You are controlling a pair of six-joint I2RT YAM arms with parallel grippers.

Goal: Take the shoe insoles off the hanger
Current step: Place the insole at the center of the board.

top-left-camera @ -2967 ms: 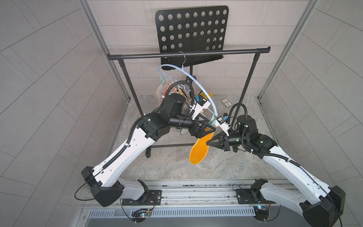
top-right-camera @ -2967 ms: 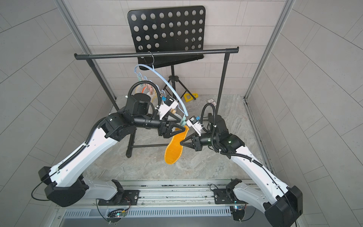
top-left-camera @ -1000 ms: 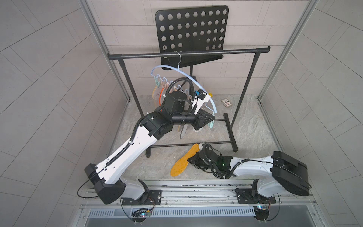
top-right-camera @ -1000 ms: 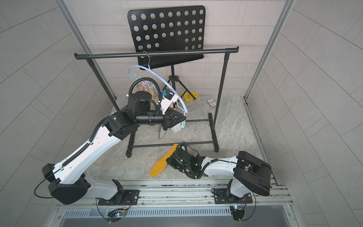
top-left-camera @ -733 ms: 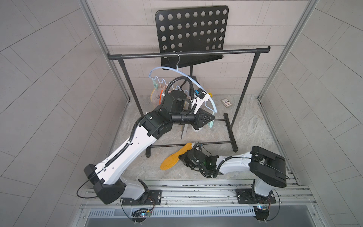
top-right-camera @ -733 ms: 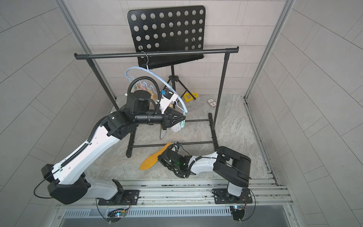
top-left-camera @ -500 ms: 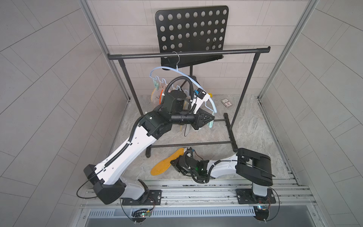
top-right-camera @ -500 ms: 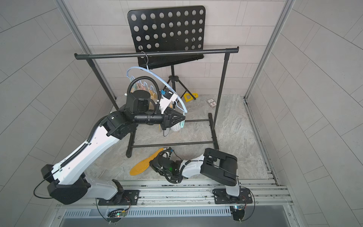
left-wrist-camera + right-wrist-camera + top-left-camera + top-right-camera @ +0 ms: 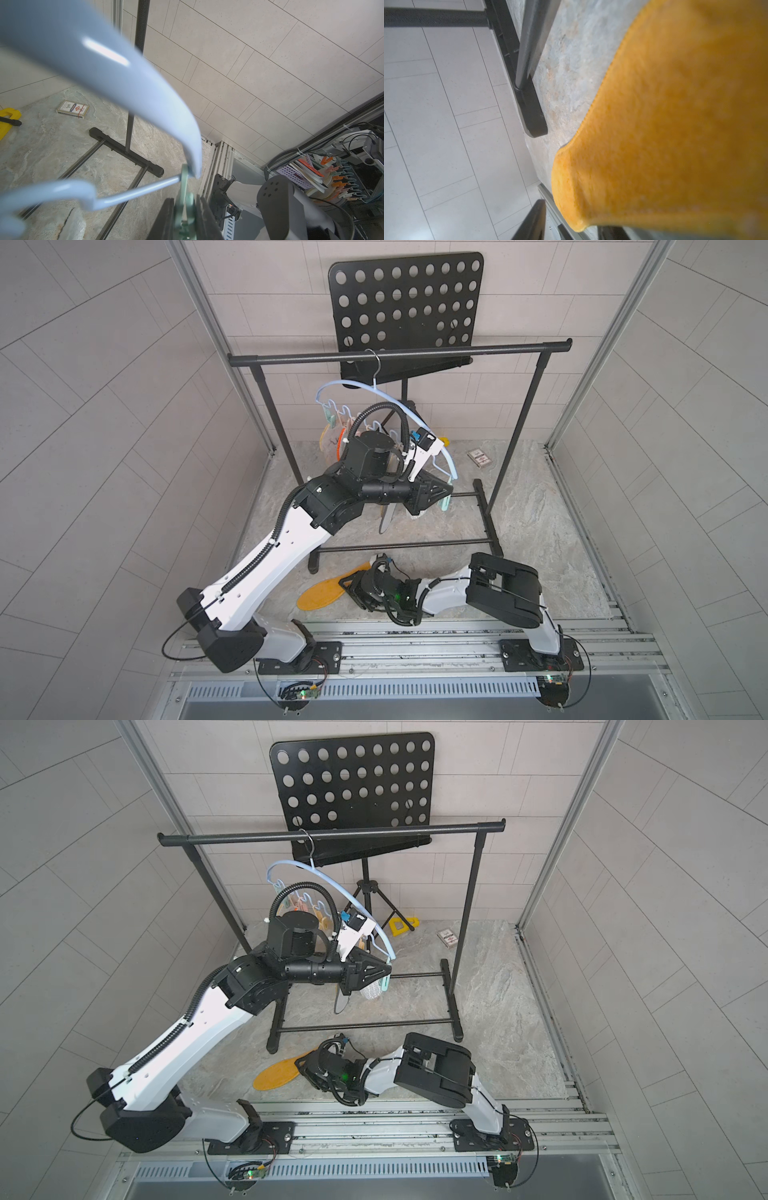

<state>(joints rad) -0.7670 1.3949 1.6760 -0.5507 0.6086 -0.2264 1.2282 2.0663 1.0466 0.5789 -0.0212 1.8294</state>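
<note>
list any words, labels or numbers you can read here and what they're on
None can be read.
small box on the floor: blue and red print, too blurred to read in the left wrist view, too small in both top views.
yellow insole, hanger: no lettering visible.

Left arm [image 9: 286,547] was raised from near left, elbow bent, wrist level toward far centre. Left gripper [image 9: 449,490] pointed right, jaws pinched on a mint clip [image 9: 184,199]. Right arm [image 9: 503,589] was folded low, near right. Right gripper [image 9: 345,583] pointed left, jaws apart.
</note>
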